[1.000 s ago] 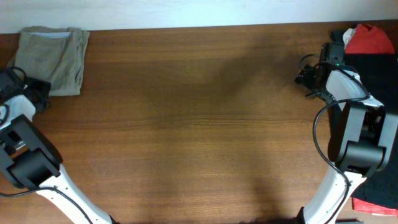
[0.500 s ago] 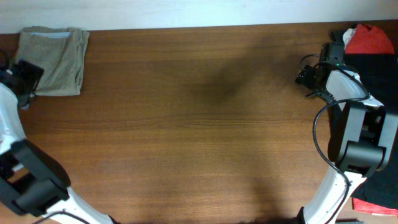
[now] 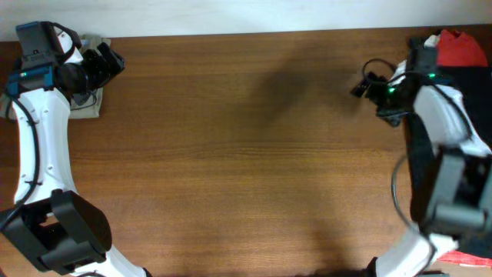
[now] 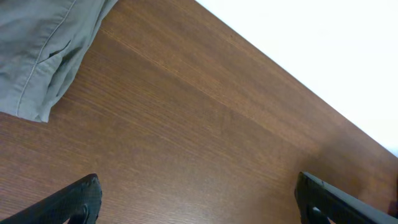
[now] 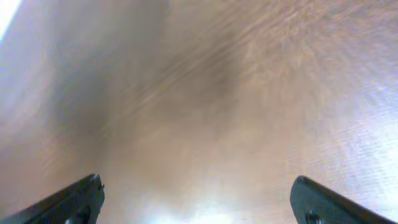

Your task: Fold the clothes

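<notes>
The folded khaki clothes [image 3: 88,108] lie at the table's far left corner, mostly hidden under my left arm in the overhead view. In the left wrist view the clothes [image 4: 37,50] show at the top left, with seams visible. My left gripper [image 3: 115,63] hovers over their right edge, open and empty [image 4: 199,202], with bare wood between its fingers. My right gripper [image 3: 360,88] is at the far right of the table, open and empty [image 5: 199,202], above blurred wood.
The brown wooden table [image 3: 246,154] spans the view. A red cloth [image 3: 457,48] and a black garment [image 3: 483,100] lie at the right edge behind my right arm. A white wall borders the far edge.
My left arm has swung up and over the folded clothes, covering most of them. My right gripper has shifted a little to the left.
</notes>
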